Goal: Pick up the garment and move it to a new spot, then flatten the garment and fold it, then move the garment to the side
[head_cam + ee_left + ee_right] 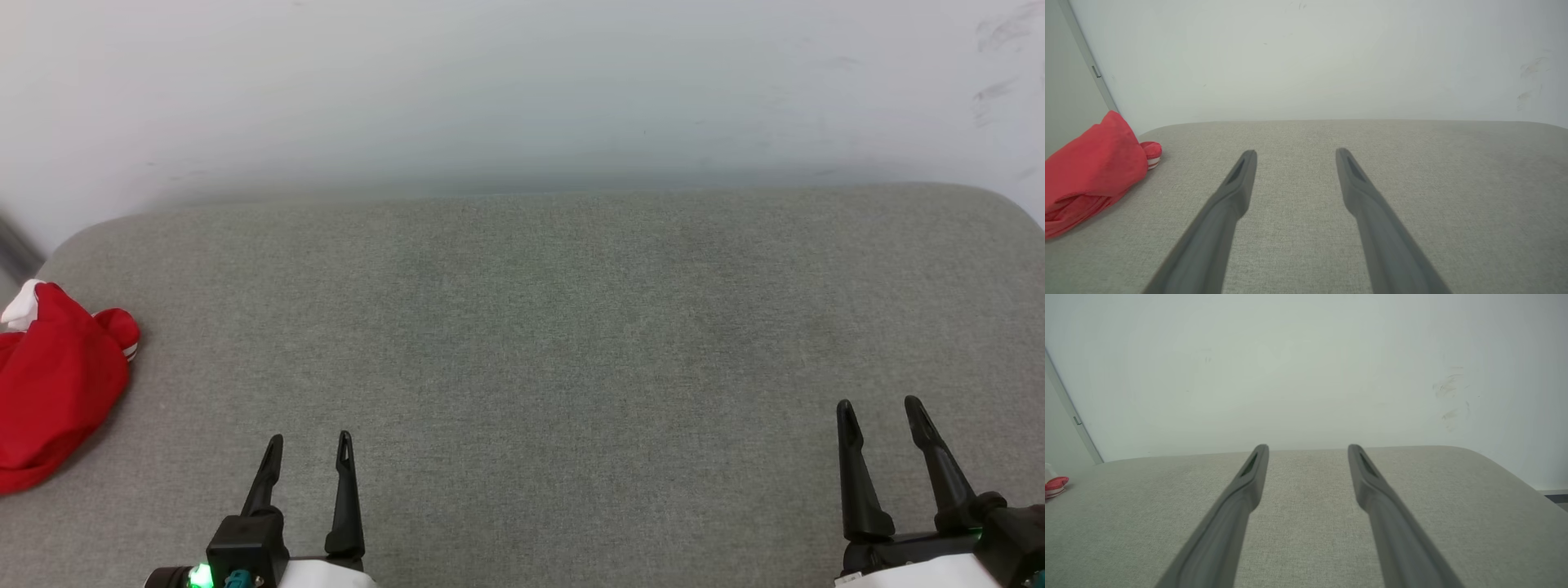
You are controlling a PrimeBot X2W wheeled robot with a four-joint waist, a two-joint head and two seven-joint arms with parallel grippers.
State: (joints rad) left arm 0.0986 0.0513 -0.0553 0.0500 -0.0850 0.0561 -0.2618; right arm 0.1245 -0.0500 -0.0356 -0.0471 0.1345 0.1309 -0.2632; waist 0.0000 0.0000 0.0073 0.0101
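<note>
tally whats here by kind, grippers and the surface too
garment: 1, red, bunched at the left edge
grippers: 2, left gripper and right gripper, both open and empty
grey cushion: 1
total: 4

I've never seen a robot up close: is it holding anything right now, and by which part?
Nothing is held. The left fingers and right fingers stand open and empty; the shirt lies crumpled off to the left, untouched.
</note>
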